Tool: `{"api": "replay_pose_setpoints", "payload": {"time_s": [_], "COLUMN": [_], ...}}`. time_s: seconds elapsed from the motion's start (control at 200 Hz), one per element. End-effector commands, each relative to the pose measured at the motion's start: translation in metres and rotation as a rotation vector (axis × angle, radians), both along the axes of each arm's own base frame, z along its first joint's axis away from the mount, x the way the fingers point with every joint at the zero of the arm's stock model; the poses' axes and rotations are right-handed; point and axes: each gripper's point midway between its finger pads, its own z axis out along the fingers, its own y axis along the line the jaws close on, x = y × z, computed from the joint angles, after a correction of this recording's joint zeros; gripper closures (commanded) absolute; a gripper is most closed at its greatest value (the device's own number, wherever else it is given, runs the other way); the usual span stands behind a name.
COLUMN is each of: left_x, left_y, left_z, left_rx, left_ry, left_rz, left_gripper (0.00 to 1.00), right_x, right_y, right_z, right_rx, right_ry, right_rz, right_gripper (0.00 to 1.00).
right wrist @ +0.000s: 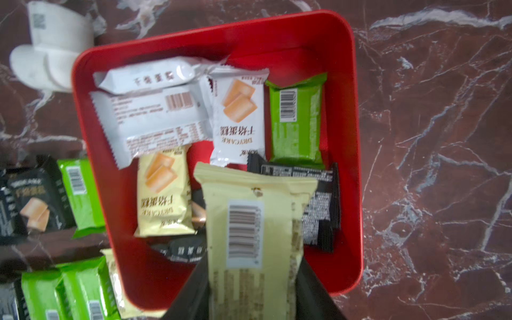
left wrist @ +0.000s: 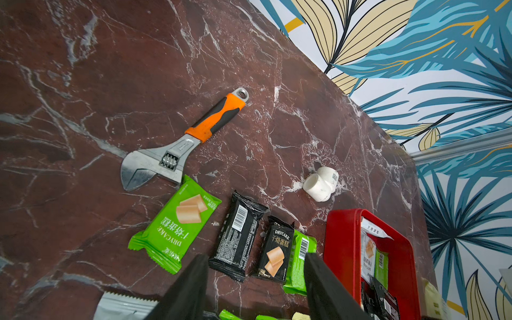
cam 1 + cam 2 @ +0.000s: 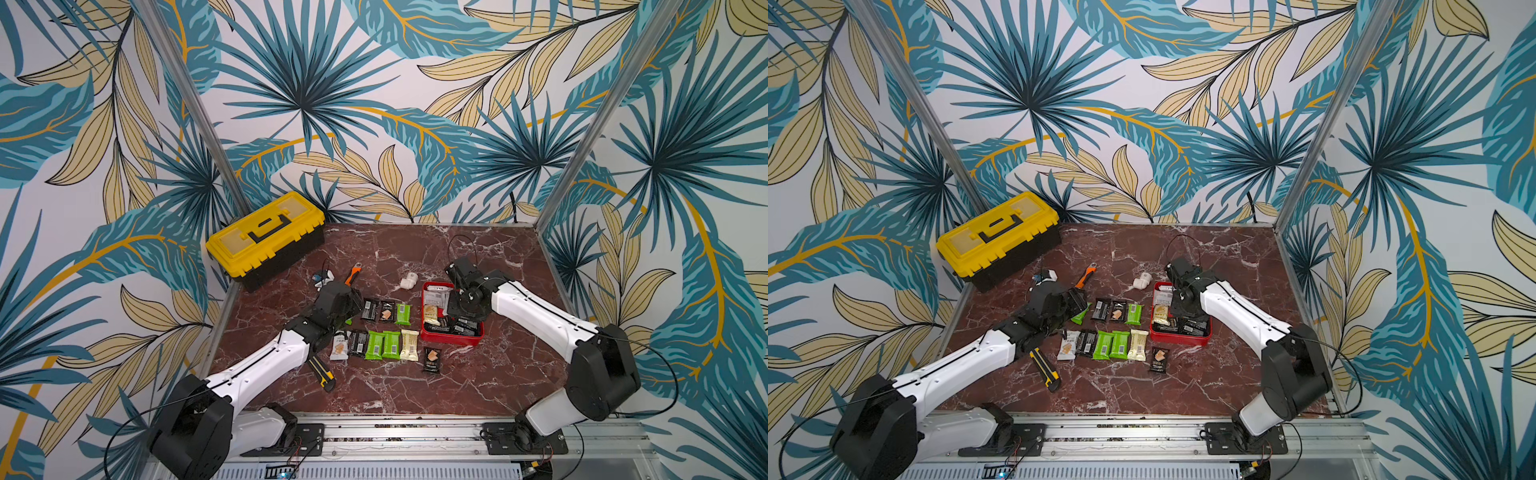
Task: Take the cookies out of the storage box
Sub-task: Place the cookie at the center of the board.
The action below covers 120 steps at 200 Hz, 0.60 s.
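Bright, even light falls from overhead across the dark red marble-patterned tabletop (image 3: 415, 257) in both top views. It leaves only faint, soft-edged shadows beneath the white-and-black robot arms (image 3: 257, 361) and along the foot of the yellow-lidded black plastic toolbox (image 3: 266, 237). No hard glare shows on the stone. The wide lens tilts the silver aluminium frame posts (image 3: 195, 104) outward toward the picture edges. The left wrist view is crisp, with print on the bright green wrapped packet (image 2: 177, 224) readable. The right wrist view is soft and smeared: the white plastic pipe elbow (image 1: 52, 47) is hazy, the barcode on the cream wrapped packet (image 1: 249, 235) nearest the lens is blurred, and the rim of the shallow red square box (image 1: 356, 138) lacks a clean edge.
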Motion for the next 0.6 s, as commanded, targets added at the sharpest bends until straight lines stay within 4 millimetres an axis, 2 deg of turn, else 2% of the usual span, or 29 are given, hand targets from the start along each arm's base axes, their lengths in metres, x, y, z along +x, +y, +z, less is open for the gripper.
{"api": "replay_pose_setpoints", "payload": {"time_s": [0.0, 0.14, 0.255, 0.386, 0.486, 0.596], "left_x": [0.011, 0.009, 0.007, 0.007, 0.006, 0.006], "left_y": [-0.006, -0.007, -0.007, -0.009, -0.010, -0.010], "left_z": [0.020, 0.018, 0.015, 0.015, 0.015, 0.015], "left_rx": [-0.025, -0.029, -0.031, -0.036, -0.040, -0.043], "left_ry": [-0.044, -0.038, -0.034, -0.032, -0.032, -0.030], "left_rz": [-0.006, -0.015, -0.020, -0.028, -0.032, -0.037], "left_gripper": [0.40, 0.40, 0.40, 0.40, 0.40, 0.40], "right_x": [-0.039, -0.077, -0.100, -0.125, -0.133, -0.130], "right_y": [0.008, 0.012, 0.014, 0.014, 0.017, 0.029], "right_z": [0.002, -0.004, -0.010, -0.026, -0.043, -0.060], "right_rx": [-0.019, -0.032, -0.020, -0.024, 0.008, 0.080], "right_ry": [0.038, 0.056, 0.053, 0.081, 0.090, 0.068], "right_rz": [0.032, 0.052, 0.055, 0.077, 0.086, 0.101], "right_gripper": [0.63, 0.64, 0.64, 0.64, 0.64, 0.64]}}
